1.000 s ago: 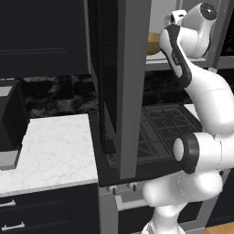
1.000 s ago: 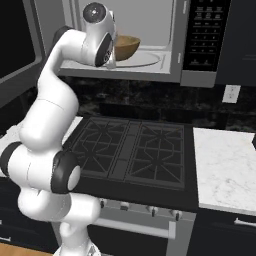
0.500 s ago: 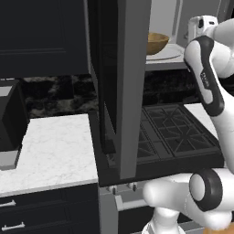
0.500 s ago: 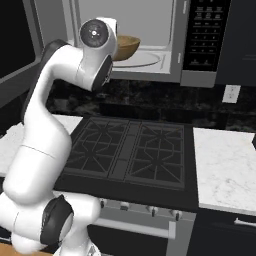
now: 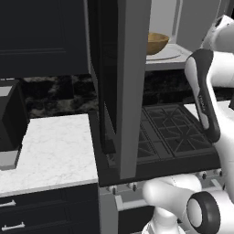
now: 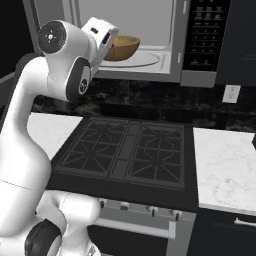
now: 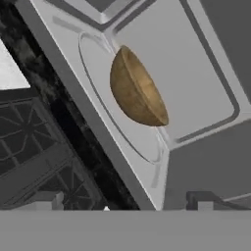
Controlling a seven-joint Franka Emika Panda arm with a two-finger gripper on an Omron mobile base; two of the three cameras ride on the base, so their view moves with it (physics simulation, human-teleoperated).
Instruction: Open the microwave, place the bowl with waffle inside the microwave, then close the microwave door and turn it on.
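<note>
Right base view is showing you the bowl (image 6: 121, 48) sitting on the turntable in the microwave (image 6: 150, 40) with fingers spread, empty; swinging past the open microwave door (image 5: 119, 82), you're risking a collision.

Your arm (image 6: 30, 165) is basically all glossy white shell, fat rounded links, kinda like smooth tubes bolted end to end. Where the links meet you get dark charcoal bands; look at the black ring low in the left base view (image 5: 203, 214) and the dark oval patch on the elbow (image 6: 79, 80). One round joint cap (image 6: 52, 36) is dark grey with a tiny red dot and a few small light marks on it. The forearm link (image 5: 203, 98) has a long black strip down its side with a faint thin line of marking along it. The hand block (image 6: 100, 35) is white and boxy with a small dark marking. No loose cables showing.
</note>
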